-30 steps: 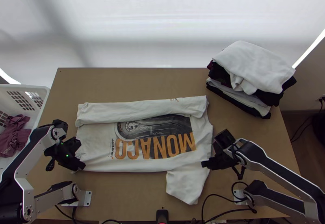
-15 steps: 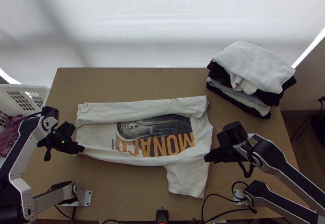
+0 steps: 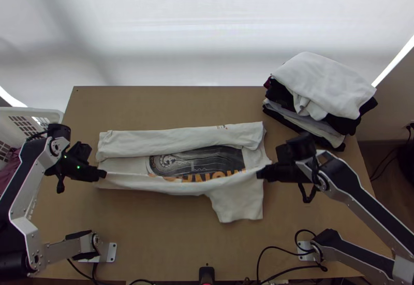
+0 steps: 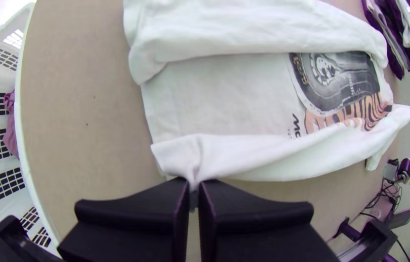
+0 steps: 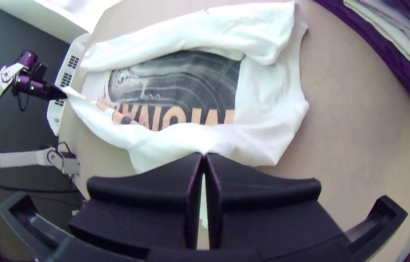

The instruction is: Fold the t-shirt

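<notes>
The light wooden table [image 3: 155, 249] carries, at its far right corner, a stack of folded clothes in white, grey and black [image 3: 331, 91]. The right arm's wrist shows just beside that stack in the top view; clearance in height cannot be told. Against the left side stands a white plastic basket with slotted walls [image 3: 39, 110], mauve cloth [image 3: 11, 163] inside, the left arm crossing over part of it in the top view. Black cables [image 3: 269, 251] lie at the near edge, below the hanging sleeve and apart from it.

The white t-shirt with a dark graphic and orange lettering [image 3: 181, 161] lies lengthwise across the middle of the table. Its far side is folded inward as a long strip; its near side is raised and drawn between the grippers, a short sleeve hanging from it toward the near edge.

Left gripper [image 3: 102, 174]: fingers closed together, pinching the near side at its left end, fabric gathered at the tips [image 4: 194, 187]. Right gripper [image 3: 260, 173]: fingers likewise closed, tips together on the white fabric of the near side, by the sleeve
</notes>
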Tool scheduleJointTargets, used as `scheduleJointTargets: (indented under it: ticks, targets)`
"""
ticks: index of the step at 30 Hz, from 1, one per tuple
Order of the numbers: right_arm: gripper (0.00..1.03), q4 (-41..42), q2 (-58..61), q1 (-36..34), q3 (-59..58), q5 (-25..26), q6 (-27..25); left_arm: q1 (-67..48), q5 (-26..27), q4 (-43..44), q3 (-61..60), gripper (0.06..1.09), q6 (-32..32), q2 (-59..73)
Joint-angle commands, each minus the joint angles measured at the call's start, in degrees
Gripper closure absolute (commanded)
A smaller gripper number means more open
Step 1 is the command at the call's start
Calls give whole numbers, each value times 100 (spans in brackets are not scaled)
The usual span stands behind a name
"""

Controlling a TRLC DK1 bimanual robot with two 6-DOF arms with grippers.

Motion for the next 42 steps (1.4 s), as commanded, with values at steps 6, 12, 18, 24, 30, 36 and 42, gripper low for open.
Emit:
scheduleJointTargets:
  ticks: [6,12,18,24,30,36,42]
  targets:
    - [100,327,890,-357,871,19,-164,-79,158,134,810,104,-597,530]
    - [100,380,1461,-383,1371,28,-191,-114,194,134,1451,104,-851,952]
    - [100,573,1997,-550,1811,230,-173,-149,194,125,2049,104,-1045,1365]
    - [100,767,2701,-902,2435,608,-147,-149,194,107,2471,104,-1124,1743]
    - [100,784,3325,-1069,3077,748,-156,-228,194,107,2858,104,-1300,2068]
    - [100,793,3746,-1007,3428,845,-138,-307,194,160,3095,104,-1502,2340]
    - [4,855,3940,-911,3490,1496,-129,-255,475,160,3376,11,-1889,2621]
